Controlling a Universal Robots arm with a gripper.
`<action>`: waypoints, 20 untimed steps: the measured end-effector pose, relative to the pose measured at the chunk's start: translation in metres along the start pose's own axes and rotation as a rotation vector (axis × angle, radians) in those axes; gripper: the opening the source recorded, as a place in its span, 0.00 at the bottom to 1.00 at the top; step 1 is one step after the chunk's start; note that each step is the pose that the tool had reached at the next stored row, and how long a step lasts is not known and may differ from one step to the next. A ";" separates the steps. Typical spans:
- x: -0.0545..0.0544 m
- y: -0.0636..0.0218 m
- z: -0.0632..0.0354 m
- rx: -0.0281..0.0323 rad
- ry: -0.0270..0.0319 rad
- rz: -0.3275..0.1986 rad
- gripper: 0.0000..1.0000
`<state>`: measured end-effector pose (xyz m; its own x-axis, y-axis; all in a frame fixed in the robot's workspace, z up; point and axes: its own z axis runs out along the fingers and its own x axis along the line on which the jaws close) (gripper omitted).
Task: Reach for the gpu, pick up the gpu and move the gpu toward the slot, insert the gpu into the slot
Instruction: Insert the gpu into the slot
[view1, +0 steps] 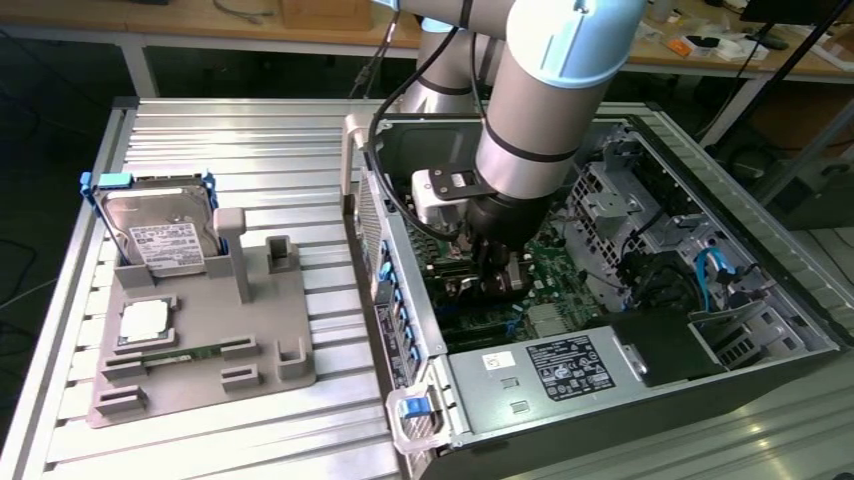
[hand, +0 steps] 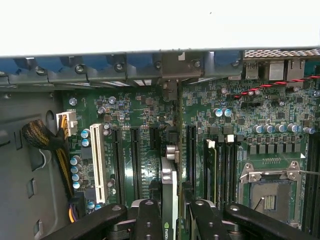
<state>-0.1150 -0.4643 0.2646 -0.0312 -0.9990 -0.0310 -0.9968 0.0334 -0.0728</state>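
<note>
benchrat: Gripper (hand: 172, 212) up front is clamped on the gpu (hand: 169, 182), card edge-on between its jaws, standing down over the motherboard (hand: 135, 115).

pcie_pete: Insert step then? Card's inside the case (view1: 390, 300), but whether it's seated in the slot, can't tell.

benchrat: Guess it calls for a straight, square push. In the exterior view the hard drive (view1: 160, 235) sits at nine o'clock from the gripper, well apart.

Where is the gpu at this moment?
In the wrist view the gpu stands edge-on between the gripper's fingers, over the green motherboard inside the open computer case on the exterior view's right; long black slots flank it.
</note>
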 end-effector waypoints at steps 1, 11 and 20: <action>0.000 0.0000 0.0000 0.0000 0.0000 0.000 0.27; 0.000 0.0000 0.0003 0.0000 -0.0002 -0.003 0.27; -0.001 0.0001 0.0005 -0.0002 -0.0002 -0.005 0.27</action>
<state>-0.1150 -0.4633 0.2641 -0.0266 -0.9992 -0.0309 -0.9969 0.0288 -0.0728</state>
